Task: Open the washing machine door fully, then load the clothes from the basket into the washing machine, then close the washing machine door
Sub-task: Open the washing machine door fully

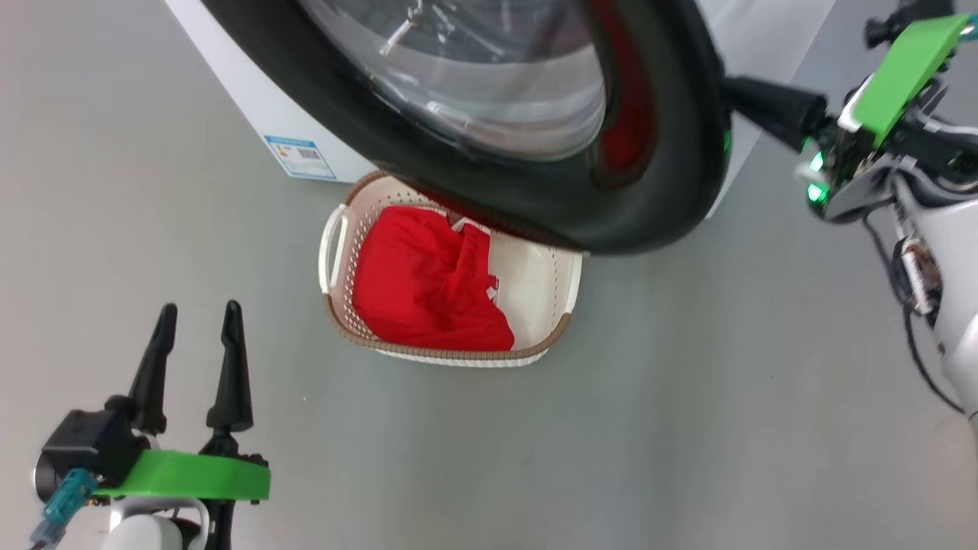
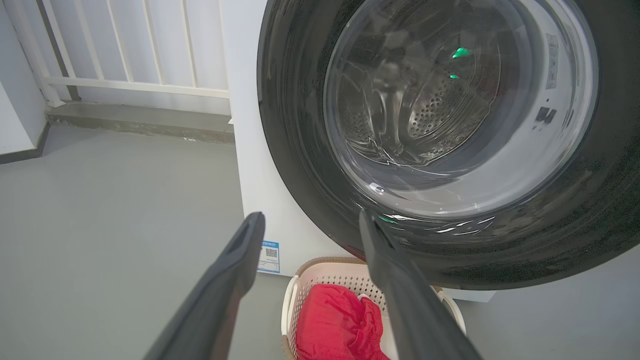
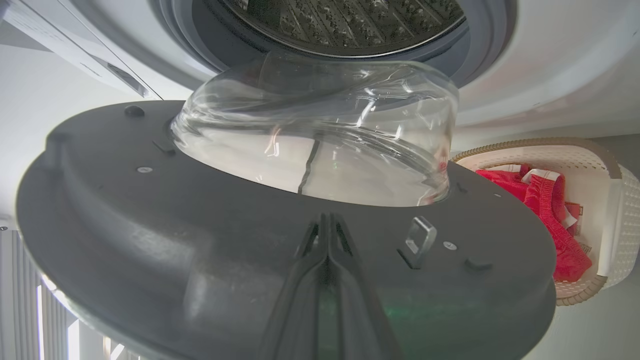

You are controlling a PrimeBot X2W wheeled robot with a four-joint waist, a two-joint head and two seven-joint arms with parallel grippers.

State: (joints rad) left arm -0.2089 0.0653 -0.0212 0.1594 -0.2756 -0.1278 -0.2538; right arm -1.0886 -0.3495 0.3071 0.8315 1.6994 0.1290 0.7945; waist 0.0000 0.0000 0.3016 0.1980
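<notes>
Left fingers (image 1: pixel 229 367) spread over floor (image 1: pixel 688 397); right fingers (image 3: pixel 305 300) pressed together at door (image 1: pixel 649 198) rim.

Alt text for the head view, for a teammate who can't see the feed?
The black, glass-centred washing machine door stands partly open above the far end of the basket, with the right gripper, fingers shut, at the door's right edge. Red clothes lie in the basket. The left gripper hovers open and empty at lower left.

left gripper (image 1: pixel 200 307), lower-left of basket (image 1: pixel 451 354): long black tapered fingers (image 1: pixel 229 367), green plate (image 1: pixel 191 475), teal plug (image 1: pixel 67 496). right gripper (image 1: pixel 745 93), upper-right of basket: green lights (image 1: pixel 816 192), white forearm (image 1: pixel 959 305), black cables (image 1: pixel 913 336).
</notes>
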